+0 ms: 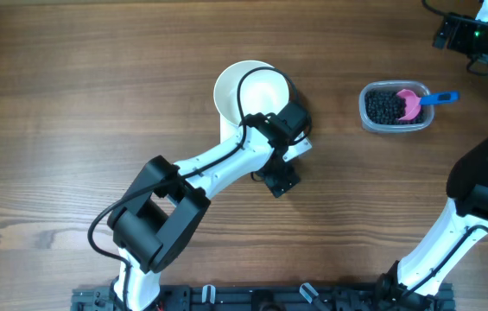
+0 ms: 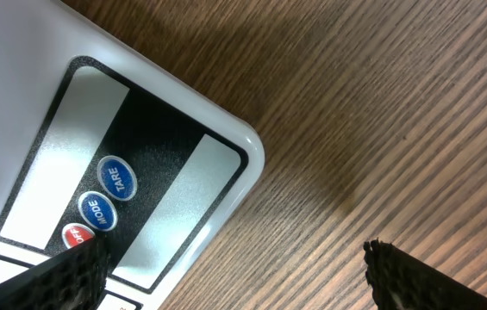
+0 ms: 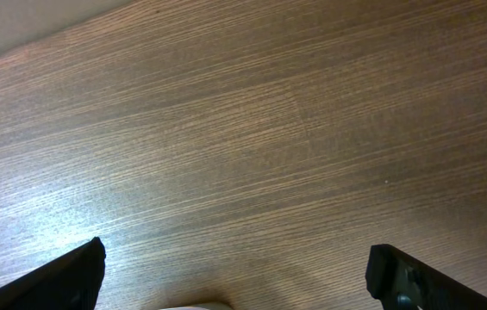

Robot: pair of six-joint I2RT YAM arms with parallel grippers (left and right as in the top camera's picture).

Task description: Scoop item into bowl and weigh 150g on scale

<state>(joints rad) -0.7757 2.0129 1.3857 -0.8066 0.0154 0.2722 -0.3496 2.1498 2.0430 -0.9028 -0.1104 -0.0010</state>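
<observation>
Your left gripper (image 2: 230,275) hangs open, empty, over the buttons (image 2: 105,202) of the scale (image 2: 161,164) beside the bowl (image 1: 248,86) mid-desk (image 1: 97,86), probably to press one. Right gripper (image 3: 234,275): open, empty. The item (image 1: 386,108) lies in a tub (image 1: 366,95) near the right edge.

a pink, blue-handled scoop (image 1: 413,103) lies in a clear tub (image 1: 367,110) on the wooden table (image 1: 71,104).

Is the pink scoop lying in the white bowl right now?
No, the pink scoop rests in the clear tub on the black beads, well apart from the white bowl.
</observation>
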